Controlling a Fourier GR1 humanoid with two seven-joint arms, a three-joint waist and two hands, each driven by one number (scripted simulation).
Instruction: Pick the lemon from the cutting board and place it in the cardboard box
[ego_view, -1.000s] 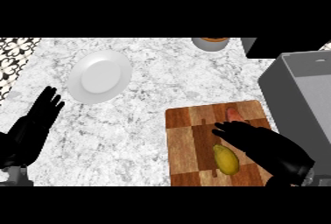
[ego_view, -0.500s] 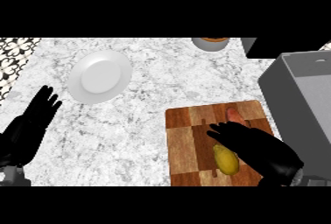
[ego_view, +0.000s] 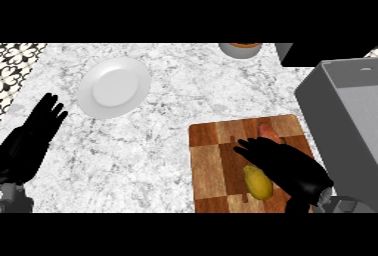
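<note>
lemon (ego_view: 258, 182) unlifted on board (ego_view: 214, 170), just left of right hand (ego_view: 284, 162), whose fingers are spread, holding nothing; box (ego_view: 347, 107) waits beyond.

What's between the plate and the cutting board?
Nothing: in the head view only bare marble counter separates the plate from the cutting board.

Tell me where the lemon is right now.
In the head view the lemon lies on the cutting board at lower right, just left of the right hand and left of the box.
</note>
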